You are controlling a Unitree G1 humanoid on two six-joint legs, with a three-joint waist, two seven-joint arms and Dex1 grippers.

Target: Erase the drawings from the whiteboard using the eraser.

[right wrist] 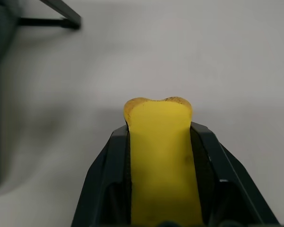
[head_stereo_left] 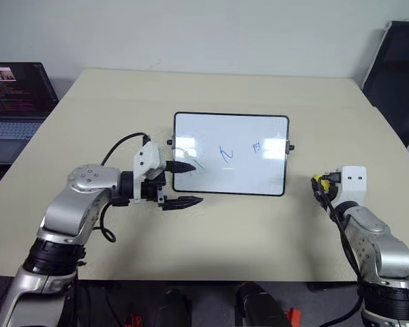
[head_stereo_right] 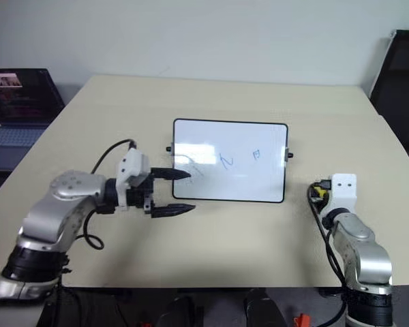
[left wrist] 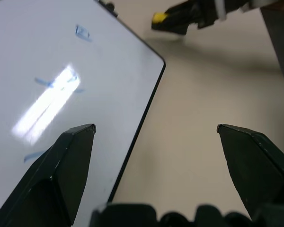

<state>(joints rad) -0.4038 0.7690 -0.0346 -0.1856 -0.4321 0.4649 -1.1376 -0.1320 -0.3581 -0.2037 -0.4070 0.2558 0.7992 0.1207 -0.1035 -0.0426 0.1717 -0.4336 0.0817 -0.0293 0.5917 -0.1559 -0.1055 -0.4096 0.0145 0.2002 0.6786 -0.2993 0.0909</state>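
Pinched tight in the right gripper (right wrist: 158, 142) at lower right, the soft oblong yellow eraser (right wrist: 161, 156) could buckle or slip during wiping, while the left gripper (head_stereo_left: 183, 184) gapes wide over the glossy black-framed whiteboard (head_stereo_left: 245, 146).

The whiteboard (head_stereo_left: 232, 163) is glossy and smooth, throwing back a bright glare, inside a thin black frame. The table (head_stereo_left: 211, 225) looks matt and smooth. The eraser (right wrist: 161, 156) seems soft yellow foam, squeezed in at the sides. The gripper fingers (left wrist: 68, 161) look like matt black plastic.
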